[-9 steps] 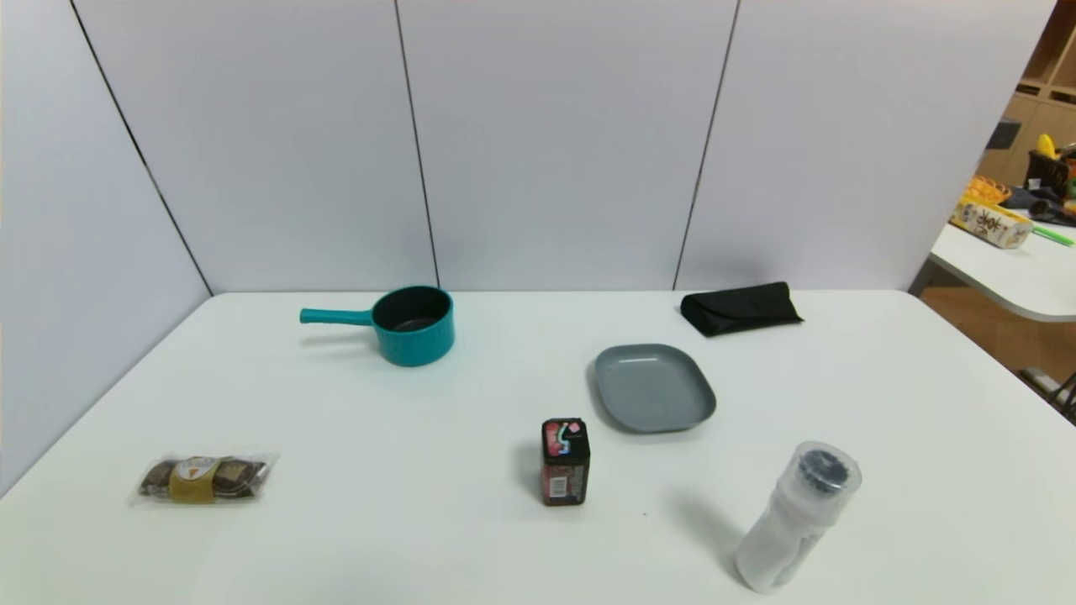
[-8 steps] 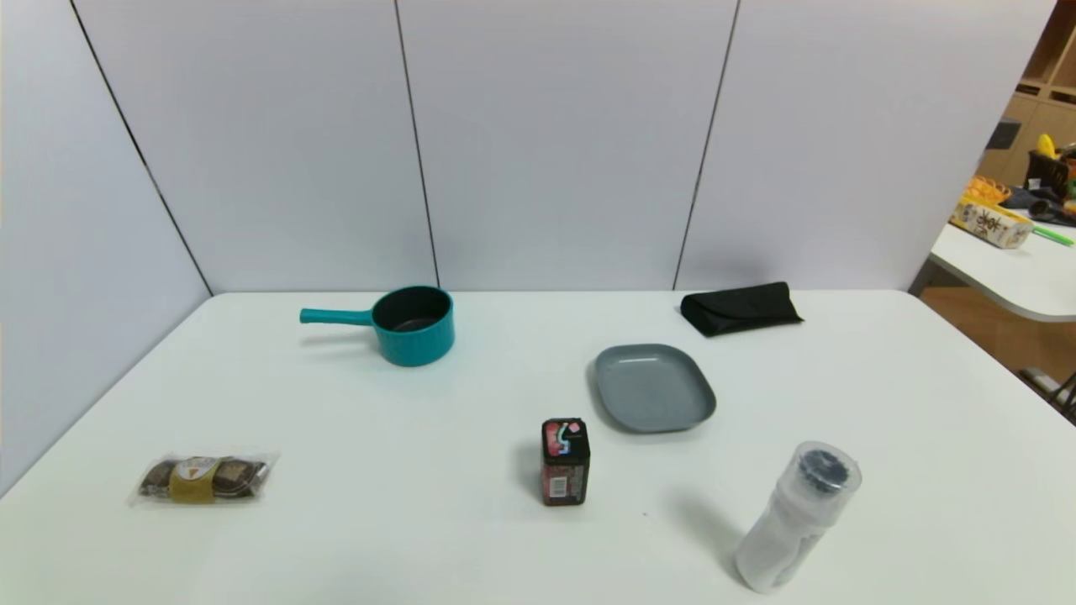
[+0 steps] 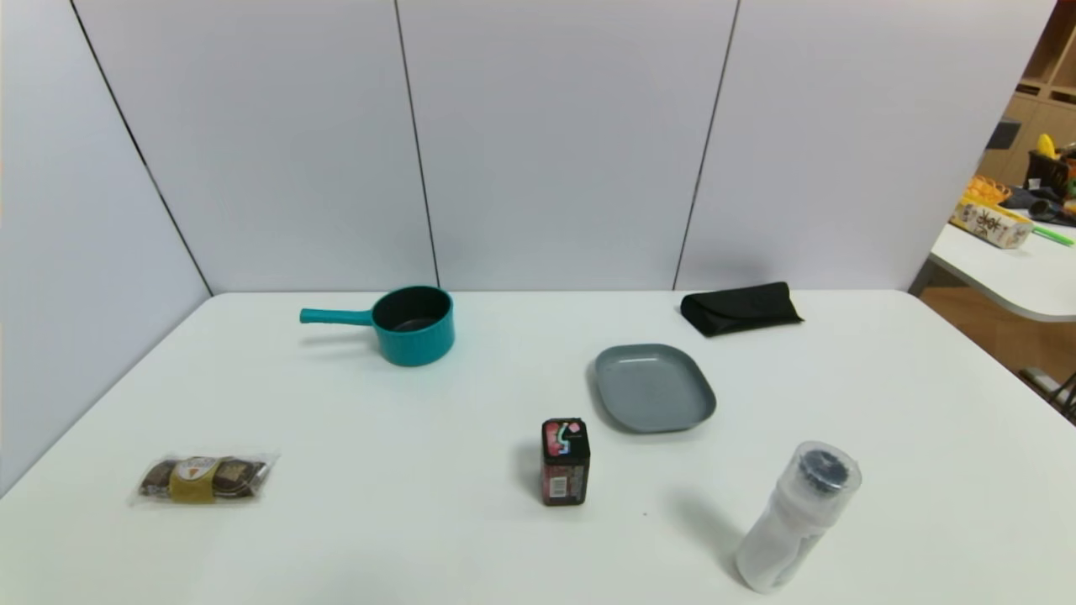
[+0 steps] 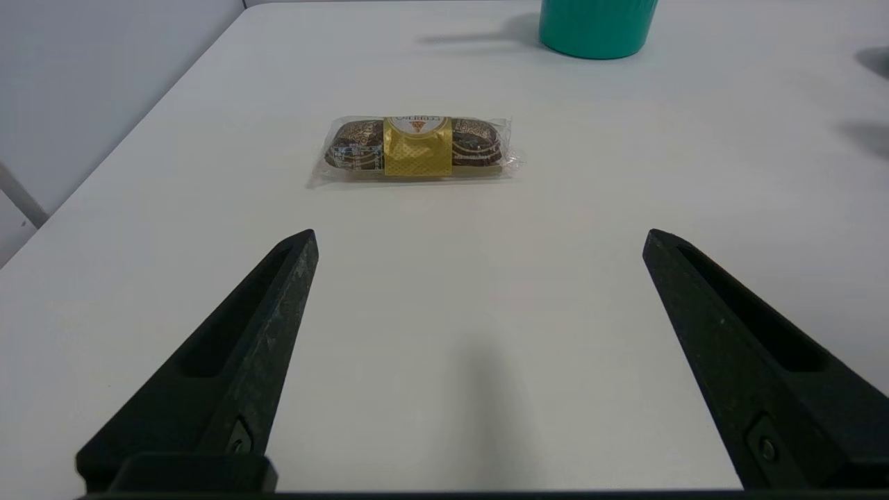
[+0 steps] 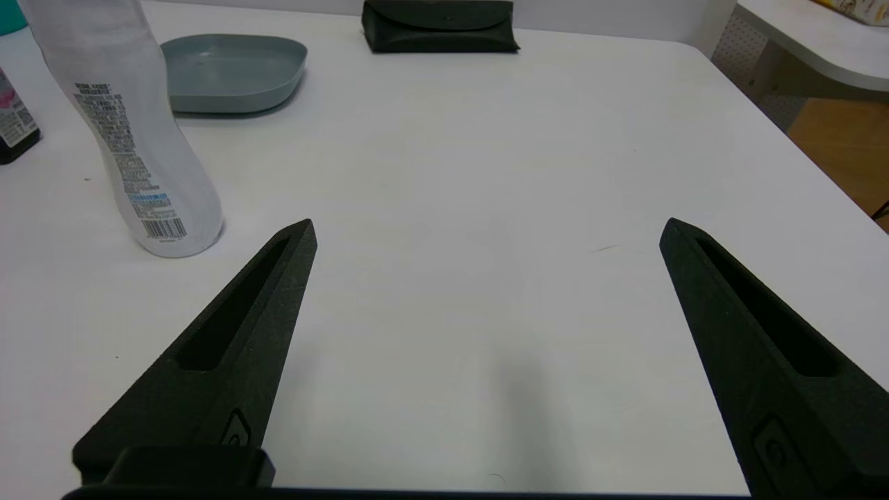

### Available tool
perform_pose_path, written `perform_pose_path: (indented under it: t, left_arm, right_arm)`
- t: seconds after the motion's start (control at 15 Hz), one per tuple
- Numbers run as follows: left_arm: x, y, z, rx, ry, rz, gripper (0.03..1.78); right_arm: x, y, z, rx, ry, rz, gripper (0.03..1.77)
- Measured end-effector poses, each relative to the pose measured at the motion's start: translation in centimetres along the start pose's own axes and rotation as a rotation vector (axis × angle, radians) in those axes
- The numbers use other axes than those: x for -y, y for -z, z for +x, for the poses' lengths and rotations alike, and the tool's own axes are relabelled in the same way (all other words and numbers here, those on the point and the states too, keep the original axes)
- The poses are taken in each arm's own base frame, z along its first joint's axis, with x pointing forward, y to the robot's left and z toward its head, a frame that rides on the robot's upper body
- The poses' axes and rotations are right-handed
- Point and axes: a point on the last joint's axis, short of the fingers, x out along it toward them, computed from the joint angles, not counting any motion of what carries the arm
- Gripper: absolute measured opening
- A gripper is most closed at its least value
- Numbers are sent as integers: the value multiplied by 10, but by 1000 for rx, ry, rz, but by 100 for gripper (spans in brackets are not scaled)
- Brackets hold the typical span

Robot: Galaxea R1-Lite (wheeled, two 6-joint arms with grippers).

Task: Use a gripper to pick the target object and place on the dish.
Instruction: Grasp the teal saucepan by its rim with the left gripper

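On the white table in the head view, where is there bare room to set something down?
Bare: between the teal saucepan and the wrapped brown snack; also right of the grey-blue plate, below the black pouch. More crowded: around the black-and-red box, near the plate and translucent bottle.

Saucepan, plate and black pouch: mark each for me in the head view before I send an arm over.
Saucepan [image 3: 415,343]: head view, on the teal outer wall of its bowl.
Plate [image 3: 654,389]: head view, on its flat inner base.
Black pouch [image 3: 744,308]: head view, on its front flap.
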Motion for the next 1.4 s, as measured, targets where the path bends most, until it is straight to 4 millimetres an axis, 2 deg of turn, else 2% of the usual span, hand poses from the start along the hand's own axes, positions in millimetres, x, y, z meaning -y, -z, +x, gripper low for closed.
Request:
perform_pose_path:
  t: [0.8, 0.93, 1.13, 1.27, 1.4]
  left_arm:
    - [0, -3, 1, -31, -1, 10, 169]
    - [0, -23, 3, -62, 1, 35, 169]
    - [1, -72, 15, -123, 9, 88, 169]
    - [2, -102, 35, -184, 25, 136, 169]
    - [5, -129, 66, -261, 67, 178, 169]
  right_arm:
    - [0, 0, 0, 0, 0, 0, 171]
    - [0, 0, 0, 0, 0, 0, 171]
    - [0, 0, 0, 0, 0, 0, 171]
    - [0, 0, 0, 0, 0, 0, 171]
    - [0, 0, 0, 0, 0, 0, 171]
